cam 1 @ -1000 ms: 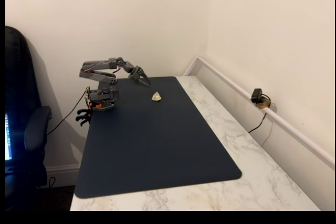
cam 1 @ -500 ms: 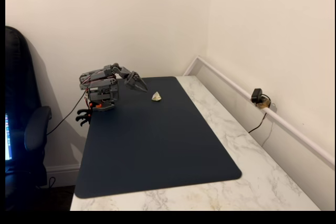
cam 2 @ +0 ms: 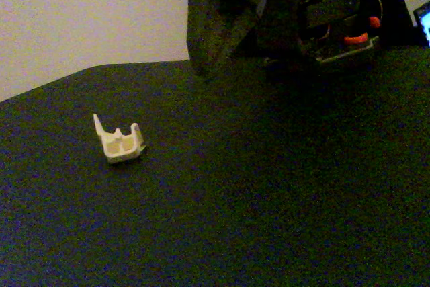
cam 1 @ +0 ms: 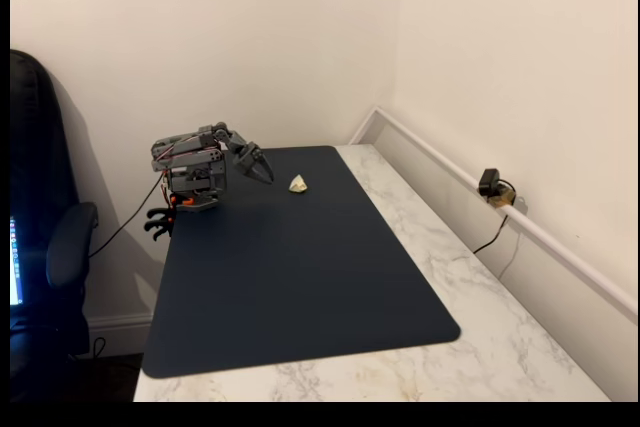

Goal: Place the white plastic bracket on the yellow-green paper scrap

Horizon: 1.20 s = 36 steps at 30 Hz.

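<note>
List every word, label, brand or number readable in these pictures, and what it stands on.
None can be read. The white plastic bracket, the dark mat, the arm's end effector and the small black device on the wall rail carry no legible print; any marking on them is too small or blurred.

White marbled table [cam 1: 500,337] carries 1 dark blue mat [cam 1: 300,277]; on the mat's far end sit the arm's base [cam 1: 195,192] and 1 small white plastic bracket [cam 1: 299,184] [cam 2: 119,143], apart from each other.
</note>
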Each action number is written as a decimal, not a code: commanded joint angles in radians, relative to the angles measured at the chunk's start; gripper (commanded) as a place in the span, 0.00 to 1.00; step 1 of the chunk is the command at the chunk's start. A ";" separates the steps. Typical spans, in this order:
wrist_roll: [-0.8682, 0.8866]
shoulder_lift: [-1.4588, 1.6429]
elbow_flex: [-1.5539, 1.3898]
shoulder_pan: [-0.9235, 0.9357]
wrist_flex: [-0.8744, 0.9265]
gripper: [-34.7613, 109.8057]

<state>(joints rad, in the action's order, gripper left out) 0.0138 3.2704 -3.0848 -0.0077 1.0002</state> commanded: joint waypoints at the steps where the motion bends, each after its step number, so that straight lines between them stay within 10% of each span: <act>1: -0.032 0.034 0.041 0.003 0.023 0.24; 36: -0.048 0.034 0.048 -0.044 0.041 0.24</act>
<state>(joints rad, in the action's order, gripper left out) -0.0184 3.2704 -3.0848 -0.0353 1.0262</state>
